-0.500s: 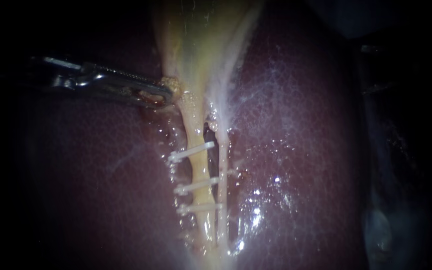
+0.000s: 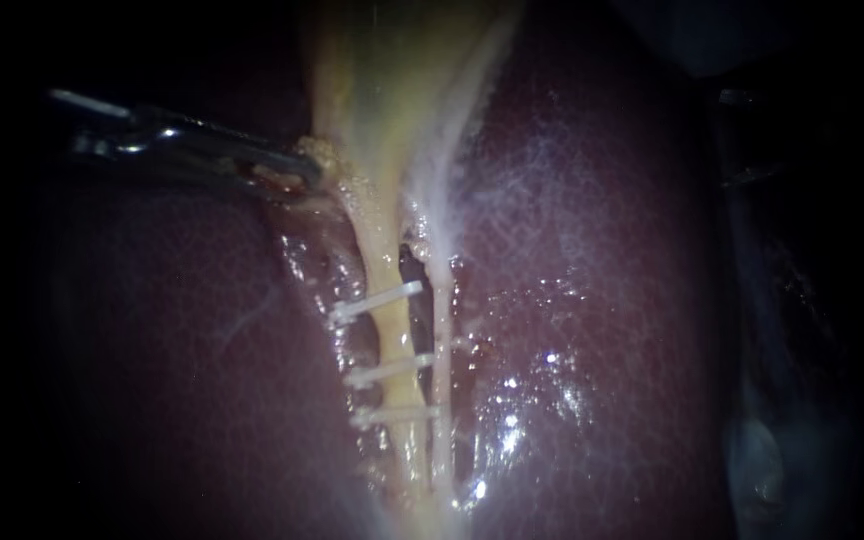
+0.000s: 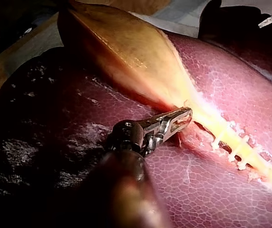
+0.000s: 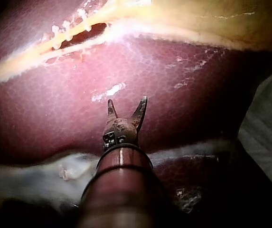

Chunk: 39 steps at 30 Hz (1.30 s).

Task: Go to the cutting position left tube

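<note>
Gallbladder (image 2: 392, 80) in jaws of left instrument (image 2: 300, 176) — right instrument (image 4: 126, 108) agape

The endoscope hangs close over the liver (image 2: 602, 300) and gallbladder (image 2: 392, 80), looking down on the clips (image 2: 382, 300). The left wrist camera sits behind the left instrument (image 3: 179, 118), looking along its shaft at the same clips from nearby. The right wrist camera, behind the right instrument (image 4: 127, 107), sees them from the opposite side, farther off

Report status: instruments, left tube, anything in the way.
Jaws: left instrument shut on gallbladder edge; right instrument open over liver, short of the tubes. The left tube uncut, three clips across it. Nothing seen in the way.
</note>
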{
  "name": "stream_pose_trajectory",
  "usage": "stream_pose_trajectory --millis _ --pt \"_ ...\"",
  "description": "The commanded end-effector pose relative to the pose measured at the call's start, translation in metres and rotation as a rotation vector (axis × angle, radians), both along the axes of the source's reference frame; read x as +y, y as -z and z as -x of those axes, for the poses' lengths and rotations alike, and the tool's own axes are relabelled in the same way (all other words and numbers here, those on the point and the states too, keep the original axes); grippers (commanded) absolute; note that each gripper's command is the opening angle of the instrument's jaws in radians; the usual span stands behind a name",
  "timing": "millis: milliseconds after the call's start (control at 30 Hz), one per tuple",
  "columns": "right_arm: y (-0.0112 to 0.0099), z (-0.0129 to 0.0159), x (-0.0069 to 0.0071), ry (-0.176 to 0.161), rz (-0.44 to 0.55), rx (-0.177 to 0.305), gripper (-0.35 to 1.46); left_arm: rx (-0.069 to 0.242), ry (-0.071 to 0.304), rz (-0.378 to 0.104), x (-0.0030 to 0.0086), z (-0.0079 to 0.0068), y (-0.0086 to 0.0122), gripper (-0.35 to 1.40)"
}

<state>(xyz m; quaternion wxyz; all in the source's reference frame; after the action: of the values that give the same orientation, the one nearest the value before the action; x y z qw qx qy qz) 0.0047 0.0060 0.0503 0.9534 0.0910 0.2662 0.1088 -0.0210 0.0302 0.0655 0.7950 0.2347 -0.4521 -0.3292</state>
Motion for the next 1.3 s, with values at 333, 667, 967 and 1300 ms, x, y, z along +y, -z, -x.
stream_pose_trajectory --millis 333,667,967,1300 --pt "-0.0001 -0.0006 -0.0002 0.003 -0.01 0.016 1.45 -0.006 0.036 0.027 0.0015 -0.0024 0.0024 -0.35" --pt "-0.0005 -0.0042 -0.0029 0.014 -0.113 0.145 1.43 -0.003 0.038 0.031 0.0011 -0.0022 0.002 -0.35" --pt "-0.0011 -0.0081 -0.0056 -0.004 -0.211 0.202 1.41 -0.001 0.04 0.034 0.0007 -0.0019 0.0017 -0.35" --pt "-0.0015 -0.0112 -0.0079 -0.048 -0.36 0.251 1.36 0.001 0.042 0.037 0.0003 -0.0017 0.0013 -0.35"
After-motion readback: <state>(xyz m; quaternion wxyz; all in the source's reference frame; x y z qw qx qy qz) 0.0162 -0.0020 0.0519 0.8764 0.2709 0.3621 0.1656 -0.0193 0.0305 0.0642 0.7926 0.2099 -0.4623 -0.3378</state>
